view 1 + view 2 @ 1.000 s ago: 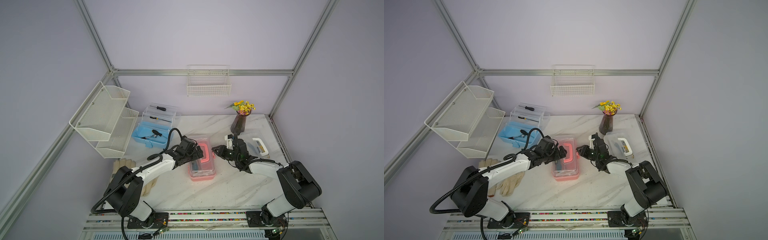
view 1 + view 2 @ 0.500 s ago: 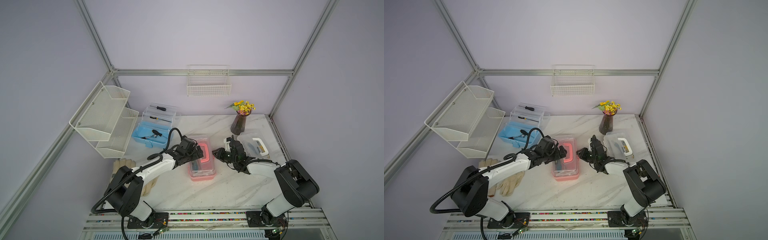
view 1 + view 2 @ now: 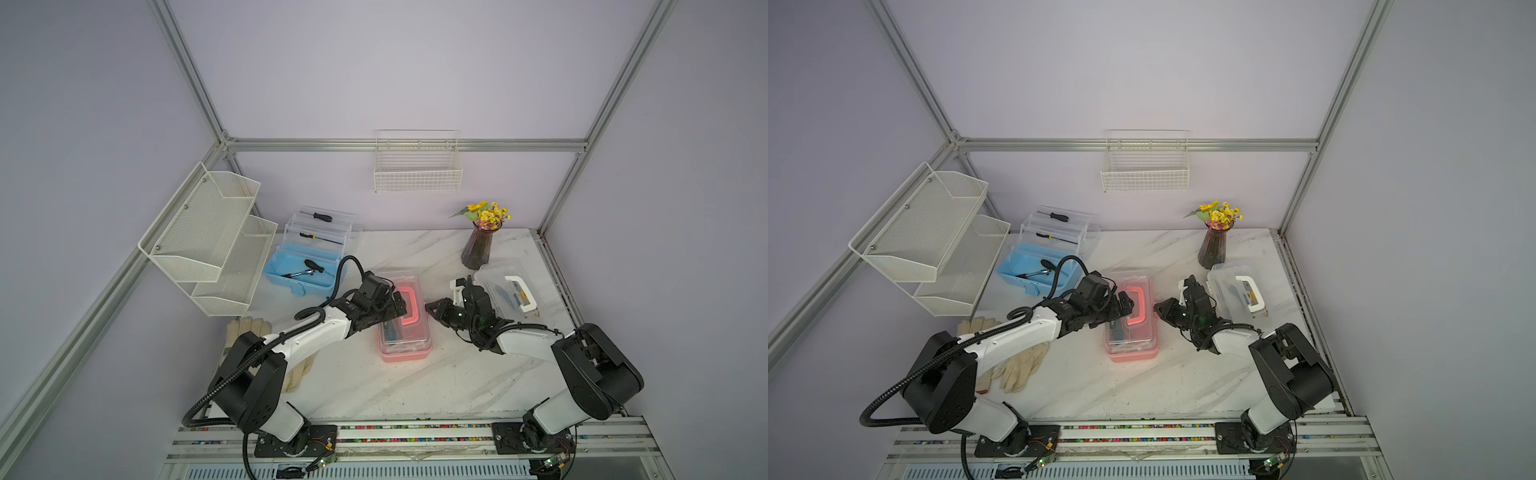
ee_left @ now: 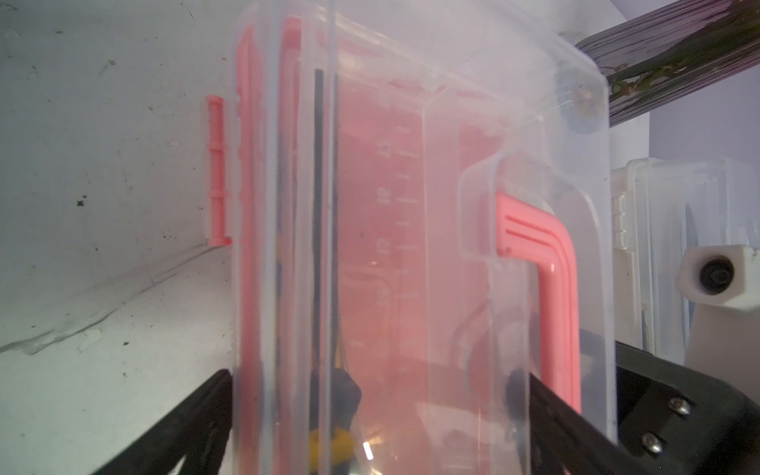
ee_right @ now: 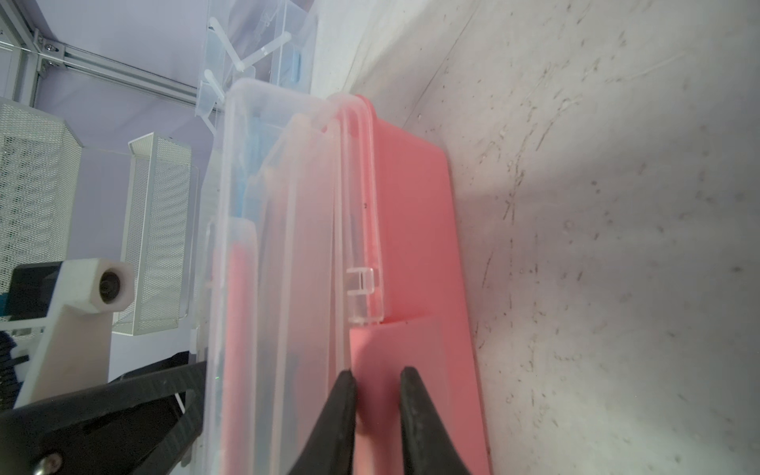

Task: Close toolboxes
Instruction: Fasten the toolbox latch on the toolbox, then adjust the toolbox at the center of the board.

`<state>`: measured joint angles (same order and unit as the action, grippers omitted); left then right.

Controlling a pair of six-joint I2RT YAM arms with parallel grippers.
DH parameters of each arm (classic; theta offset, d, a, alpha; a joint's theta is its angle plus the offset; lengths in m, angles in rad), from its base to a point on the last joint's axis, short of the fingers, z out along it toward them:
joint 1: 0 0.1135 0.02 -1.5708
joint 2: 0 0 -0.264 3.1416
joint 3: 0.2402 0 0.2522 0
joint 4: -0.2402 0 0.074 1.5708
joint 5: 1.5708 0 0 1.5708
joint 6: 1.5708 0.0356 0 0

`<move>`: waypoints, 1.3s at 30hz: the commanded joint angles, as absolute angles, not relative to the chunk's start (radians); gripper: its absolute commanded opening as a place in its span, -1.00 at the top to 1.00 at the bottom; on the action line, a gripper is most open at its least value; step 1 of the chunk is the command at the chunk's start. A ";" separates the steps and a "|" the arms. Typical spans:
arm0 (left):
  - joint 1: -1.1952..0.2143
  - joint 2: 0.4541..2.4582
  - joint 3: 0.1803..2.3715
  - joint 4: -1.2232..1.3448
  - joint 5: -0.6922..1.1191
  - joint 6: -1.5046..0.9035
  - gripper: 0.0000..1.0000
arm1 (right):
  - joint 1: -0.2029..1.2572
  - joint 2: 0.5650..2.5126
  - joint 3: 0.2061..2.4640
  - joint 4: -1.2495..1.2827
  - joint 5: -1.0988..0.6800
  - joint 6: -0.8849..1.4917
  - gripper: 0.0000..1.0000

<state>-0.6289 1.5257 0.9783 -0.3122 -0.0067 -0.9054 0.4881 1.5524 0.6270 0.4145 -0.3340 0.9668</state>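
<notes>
Pink box stands mid-table in a top view, lid down. The left gripper reaches over it and the right gripper is at its right side. Behind, the blue box is open.

Left wrist view: wide-spread jaws straddle the clear lid and clamp nothing.

Right wrist view: nearly closed fingertips sit at the pink latch — whether they pinch it, I cannot tell.

The step seems to be latching. Next, the latch needs a push over the lid's edge.
</notes>
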 commanded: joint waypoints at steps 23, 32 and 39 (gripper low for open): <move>-0.656 1.684 1.117 -0.369 0.042 -0.834 -1.00 | 0.471 1.381 0.834 -0.109 -0.320 0.765 0.15; -0.655 1.795 1.240 -0.323 0.043 -0.855 -1.00 | 0.443 1.277 1.037 -0.389 -0.232 0.641 0.06; -0.646 1.970 1.394 -0.262 0.076 -0.900 -1.00 | 0.425 1.241 1.045 -0.395 -0.247 0.635 0.05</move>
